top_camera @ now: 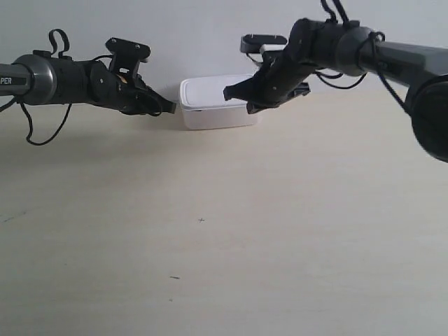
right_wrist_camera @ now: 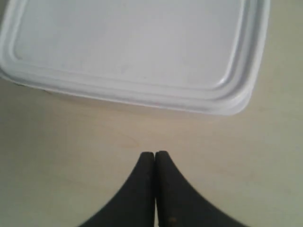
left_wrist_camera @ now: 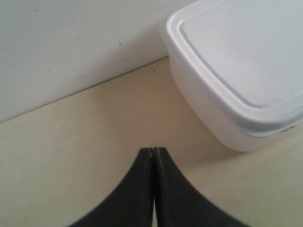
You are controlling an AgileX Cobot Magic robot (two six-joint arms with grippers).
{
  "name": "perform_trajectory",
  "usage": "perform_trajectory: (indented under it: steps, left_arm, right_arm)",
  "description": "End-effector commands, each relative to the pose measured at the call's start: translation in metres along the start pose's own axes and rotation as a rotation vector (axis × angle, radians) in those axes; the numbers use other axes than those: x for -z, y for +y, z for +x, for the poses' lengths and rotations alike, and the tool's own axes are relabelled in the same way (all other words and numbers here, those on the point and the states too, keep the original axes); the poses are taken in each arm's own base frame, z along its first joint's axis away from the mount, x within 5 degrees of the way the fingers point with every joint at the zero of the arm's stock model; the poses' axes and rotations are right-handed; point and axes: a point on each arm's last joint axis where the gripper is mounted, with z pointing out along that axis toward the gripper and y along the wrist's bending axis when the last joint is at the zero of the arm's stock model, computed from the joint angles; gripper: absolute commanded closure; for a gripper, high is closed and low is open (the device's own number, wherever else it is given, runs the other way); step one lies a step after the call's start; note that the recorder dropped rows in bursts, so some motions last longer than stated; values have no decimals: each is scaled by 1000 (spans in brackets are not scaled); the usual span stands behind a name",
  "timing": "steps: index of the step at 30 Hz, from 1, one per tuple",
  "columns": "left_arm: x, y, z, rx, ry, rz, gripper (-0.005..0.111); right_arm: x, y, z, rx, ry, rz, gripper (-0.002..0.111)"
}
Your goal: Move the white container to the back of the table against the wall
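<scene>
The pale wood-grain table (top_camera: 294, 238) carries the white container (top_camera: 210, 112) at its mid back edge; tiny dark specks (top_camera: 201, 220) lie nearer the front.

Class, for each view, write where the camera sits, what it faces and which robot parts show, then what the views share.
Exterior: high over the table, facing the wall; both arms flank the white container.
Left wrist: above the shut left gripper, facing the container's corner and wall.
Right wrist: above the shut right gripper, looking down on the container.
All three share the white container.
</scene>
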Motion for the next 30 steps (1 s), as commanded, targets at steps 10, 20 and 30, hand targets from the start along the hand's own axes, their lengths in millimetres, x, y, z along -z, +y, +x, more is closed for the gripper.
perform_trajectory:
  steps: [10,20,30]
  left_arm:
    - [17,2,-18,-10,-31,-1,107]
    - [45,2,-35,5,-44,7,107]
    - [95,0,-43,18,-111,-7,107]
  right_arm:
    - [107,-40,-36,61,-37,47,108]
    - [129,-39,-15,81,6,54,108]
    - [200,-29,52,41,-159,107,108]
